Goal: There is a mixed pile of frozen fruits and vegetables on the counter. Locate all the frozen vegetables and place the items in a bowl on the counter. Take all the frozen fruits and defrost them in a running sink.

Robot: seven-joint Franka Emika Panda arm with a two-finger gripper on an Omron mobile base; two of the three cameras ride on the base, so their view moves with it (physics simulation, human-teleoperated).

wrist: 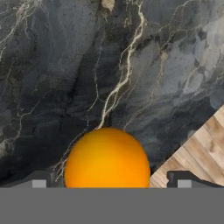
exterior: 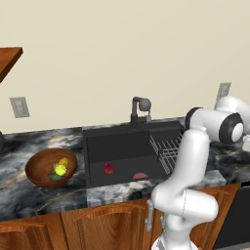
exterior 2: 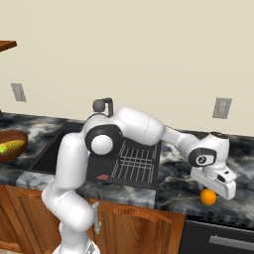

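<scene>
I have the hand (exterior 2: pixel 216 192) wide open, straddling the orange ball (wrist: pixel 107 158) on the surface (wrist: pixel 65 65) right of the sink (exterior 2: pixel 74 149), positioned to grip it. Red ball (exterior: pixel 108 169) already lies in the sink; corn (exterior: pixel 61 167) in bowl (exterior: pixel 36 168).

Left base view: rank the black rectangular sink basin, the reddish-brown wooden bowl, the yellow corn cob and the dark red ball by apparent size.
1. Black rectangular sink basin
2. Reddish-brown wooden bowl
3. Yellow corn cob
4. Dark red ball
</scene>
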